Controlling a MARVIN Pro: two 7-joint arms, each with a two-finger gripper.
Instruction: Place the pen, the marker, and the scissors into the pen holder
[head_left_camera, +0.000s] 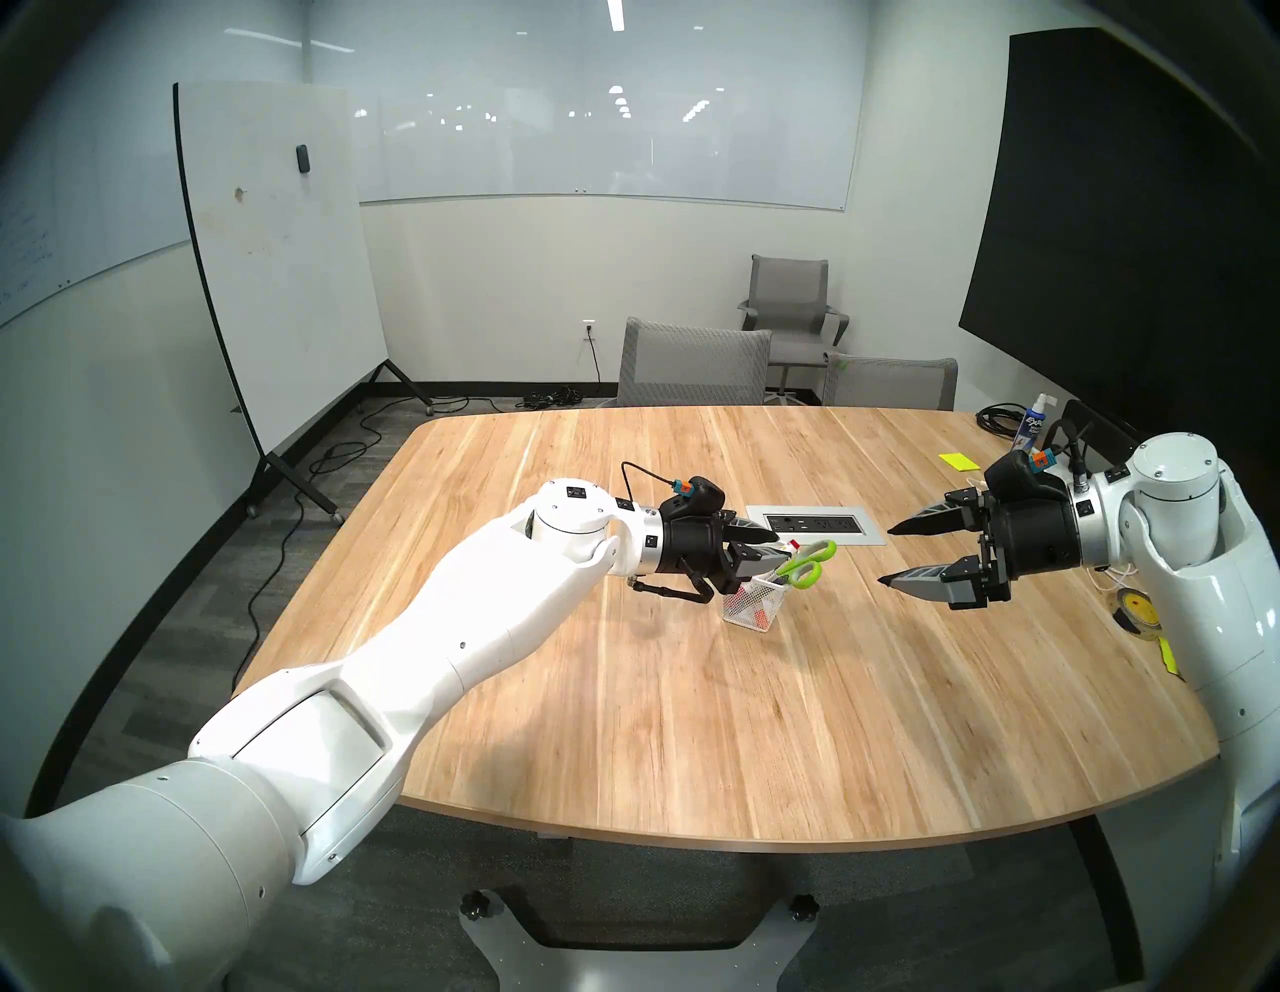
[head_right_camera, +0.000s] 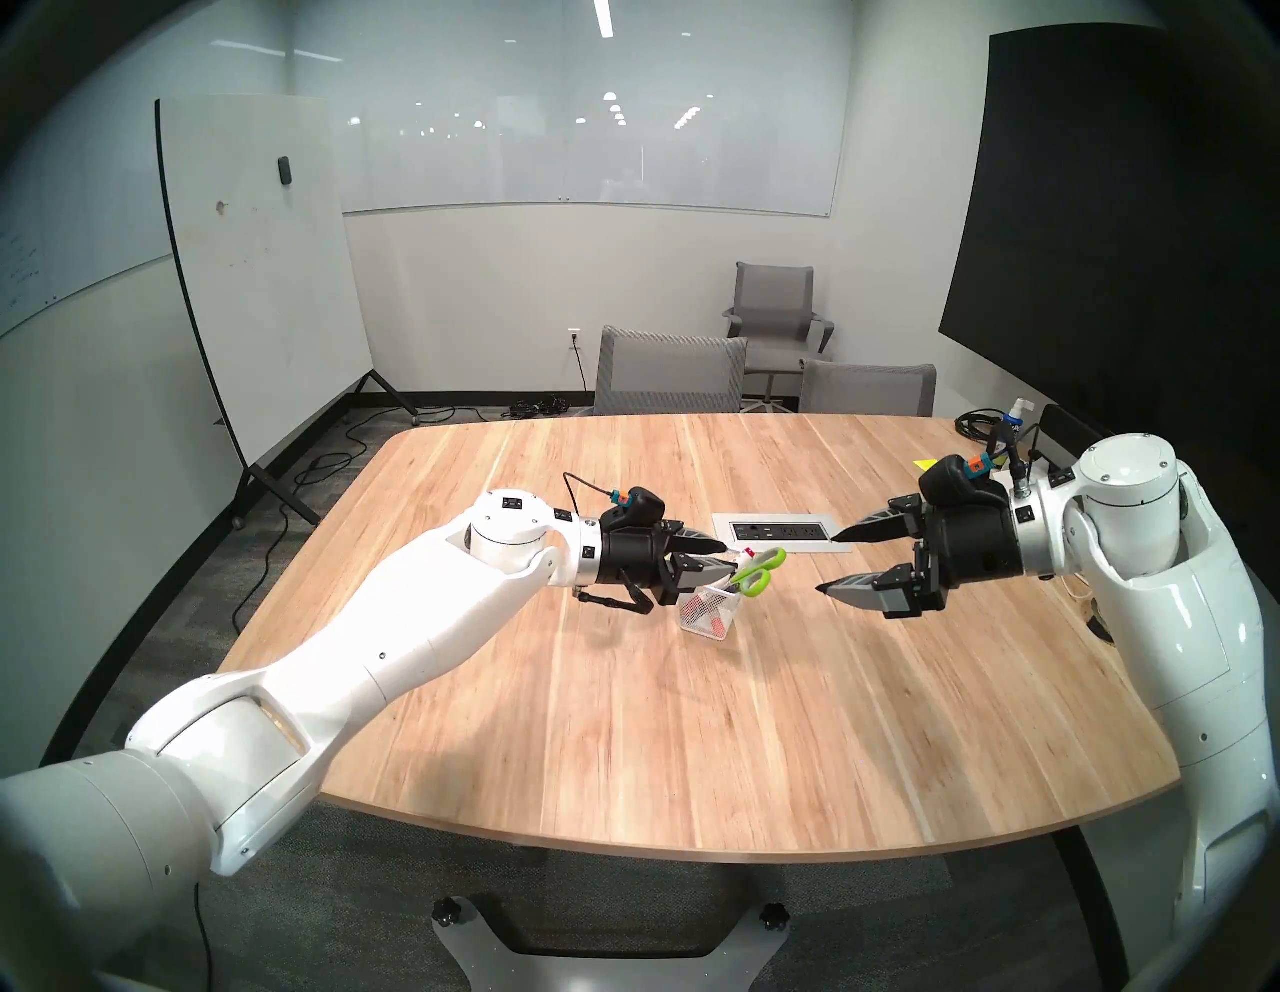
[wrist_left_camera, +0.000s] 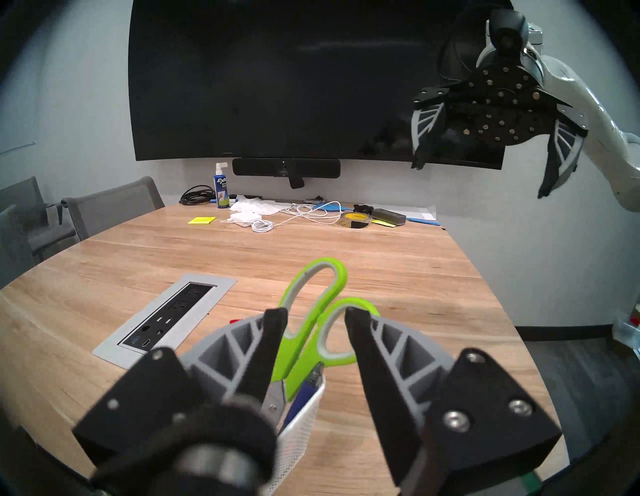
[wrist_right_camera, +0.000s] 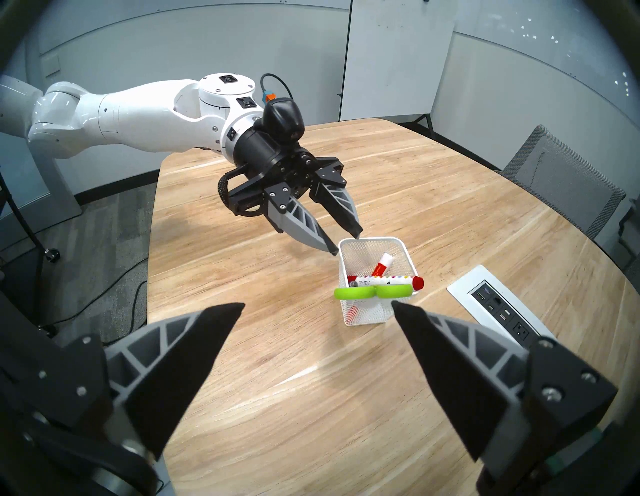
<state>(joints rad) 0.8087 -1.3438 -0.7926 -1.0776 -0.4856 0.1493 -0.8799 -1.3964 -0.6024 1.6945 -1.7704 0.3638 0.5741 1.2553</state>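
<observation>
Wood table (head_left_camera: 692, 693) is carrying the white mesh pen holder (wrist_right_camera: 372, 313) near its power inset, R gripper (head_left_camera: 893, 554) is hanging spread & empty to one side, L gripper (wrist_right_camera: 346, 242) is hovering at the holder's rim w/ fingers parted, gripping nothing, scissors (wrist_left_camera: 311, 304) are sitting blades-down inside w/ green handles sticking up, alongside 2 red-capped markers (wrist_right_camera: 388, 280) & blue pen (wrist_left_camera: 304, 391).

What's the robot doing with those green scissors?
It is tidying desk things into a white mesh pen holder. The scissors already sit in it, blades down, green handles sticking out, beside two red-and-white markers and a blue pen. The left gripper hangs just by the holder's rim with its jaws apart, gripping nothing. The right gripper waits wide open off to the side, above the table.
</observation>
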